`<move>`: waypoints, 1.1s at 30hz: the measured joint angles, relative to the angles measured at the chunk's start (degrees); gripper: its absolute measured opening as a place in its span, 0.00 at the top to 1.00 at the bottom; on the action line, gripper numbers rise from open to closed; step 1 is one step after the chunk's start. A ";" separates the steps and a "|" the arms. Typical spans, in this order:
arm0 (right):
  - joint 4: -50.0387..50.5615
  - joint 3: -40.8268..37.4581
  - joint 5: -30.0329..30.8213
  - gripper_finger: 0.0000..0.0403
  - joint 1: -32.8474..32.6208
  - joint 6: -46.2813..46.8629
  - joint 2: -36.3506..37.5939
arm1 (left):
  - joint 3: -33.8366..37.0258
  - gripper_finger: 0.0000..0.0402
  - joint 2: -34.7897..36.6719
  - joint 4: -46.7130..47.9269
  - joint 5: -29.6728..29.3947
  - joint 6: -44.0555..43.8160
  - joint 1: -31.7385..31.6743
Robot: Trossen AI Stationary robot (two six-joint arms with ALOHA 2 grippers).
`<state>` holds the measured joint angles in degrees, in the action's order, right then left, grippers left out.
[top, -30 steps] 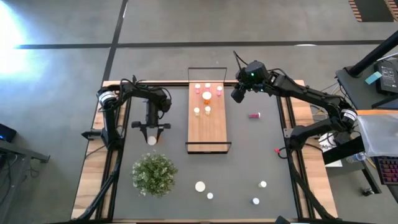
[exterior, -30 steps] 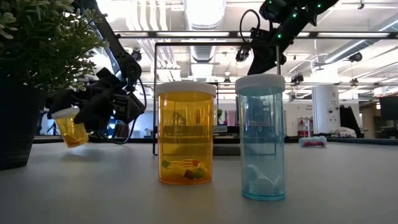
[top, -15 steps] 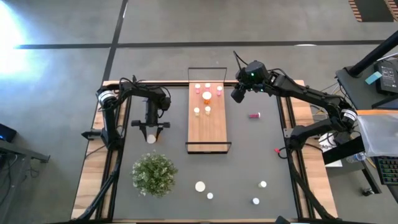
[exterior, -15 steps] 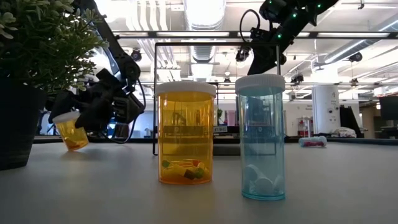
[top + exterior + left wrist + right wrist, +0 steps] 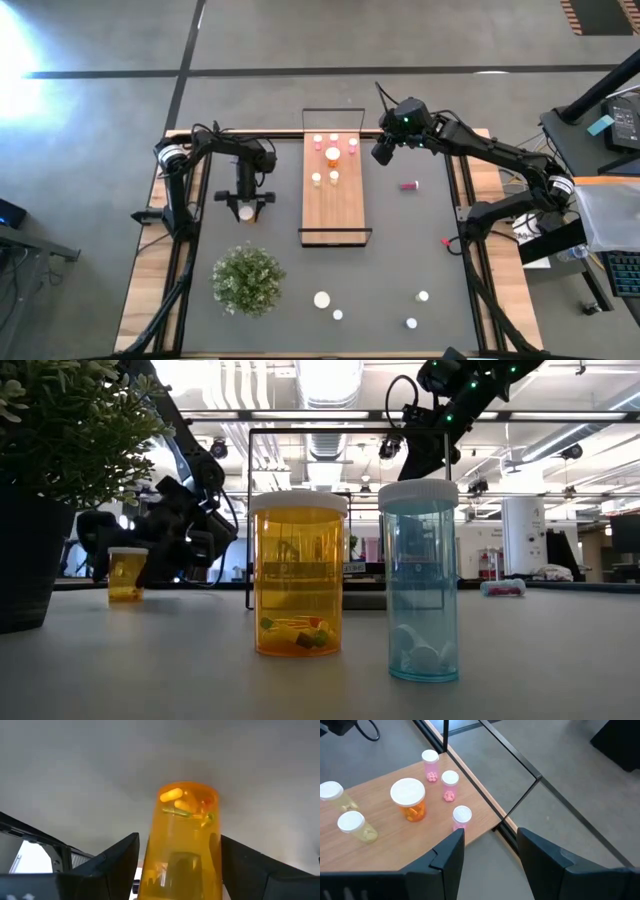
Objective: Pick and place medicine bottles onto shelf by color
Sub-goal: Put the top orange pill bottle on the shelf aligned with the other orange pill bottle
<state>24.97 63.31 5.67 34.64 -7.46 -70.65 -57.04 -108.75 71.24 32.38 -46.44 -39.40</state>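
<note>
An orange bottle with a white cap [image 5: 245, 212] stands upright on its base on the dark mat left of the shelf [image 5: 335, 205]; it also shows in the low view [image 5: 125, 573]. My left gripper [image 5: 245, 204] is open around it, one finger [image 5: 117, 862] on each side of the orange body [image 5: 182, 835]. On the shelf's far end stand pink bottles [image 5: 450, 785], an orange bottle with a wide cap [image 5: 409, 802] and pale bottles [image 5: 352, 827]. My right gripper [image 5: 487, 857] hangs open above the shelf's far right corner with nothing between its fingers.
A pink bottle [image 5: 409, 185] lies on the mat right of the shelf. Several white-capped bottles [image 5: 322, 299] stand near the front edge, among them a big orange one [image 5: 298, 575] and a blue one [image 5: 420, 580]. A bushy plant [image 5: 247, 280] stands front left.
My left gripper has sunk slightly and tipped, bringing the orange bottle from tilted and clear of the mat down onto its base. The bottle now stands upright, and the fingers have opened away from its cap.
</note>
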 joint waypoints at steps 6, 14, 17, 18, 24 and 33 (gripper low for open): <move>0.00 0.00 0.00 0.58 0.00 -0.01 0.00 | -0.16 0.42 0.89 0.97 -1.60 2.00 -0.27; -0.02 0.00 0.00 0.58 0.02 -0.02 0.00 | -1.04 0.42 9.05 0.21 -7.52 2.23 -0.63; 0.00 0.00 -0.02 0.58 0.02 0.00 0.00 | -0.72 0.41 12.85 -1.86 -9.36 1.93 -0.43; -0.02 0.00 0.00 0.58 0.00 -0.02 0.00 | -0.69 0.40 13.84 -2.22 -9.71 1.86 -0.24; -0.01 0.00 0.00 0.58 0.00 -0.01 0.00 | -0.68 0.30 18.75 -6.32 -11.98 2.03 1.26; 0.00 0.00 0.00 0.58 0.00 -0.02 0.00 | -0.66 0.29 26.85 -10.96 -17.18 7.76 7.35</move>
<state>24.97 63.31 5.67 34.63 -7.49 -70.65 -57.69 -81.90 60.27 15.20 -38.67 -32.04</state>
